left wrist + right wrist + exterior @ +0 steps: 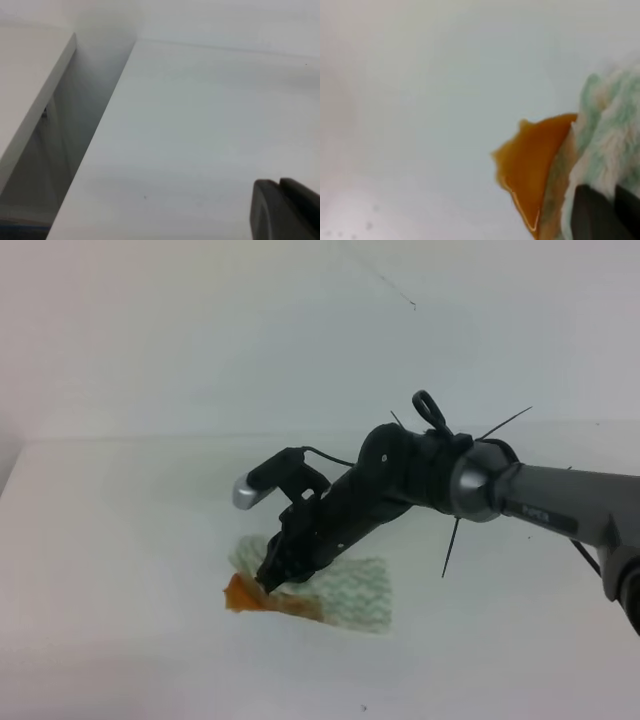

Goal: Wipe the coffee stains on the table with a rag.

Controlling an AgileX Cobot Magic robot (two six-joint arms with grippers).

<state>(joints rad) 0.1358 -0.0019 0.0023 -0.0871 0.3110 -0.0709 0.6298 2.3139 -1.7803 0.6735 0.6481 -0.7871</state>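
Pinching the rag (345, 595), the right gripper (270, 583) presses it onto the coffee stains (245, 594); left jaws' state apparently indeterminable.

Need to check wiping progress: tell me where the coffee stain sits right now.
In the high view the coffee stains lie left of centre on the table, poking out from the left edge of the rag, just beside the right gripper.

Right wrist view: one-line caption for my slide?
Shut right gripper presses the rag against the coffee stains.

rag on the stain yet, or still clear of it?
On it, partly. The rag overlaps the coffee stain's right side; its left part lies bare on the table.
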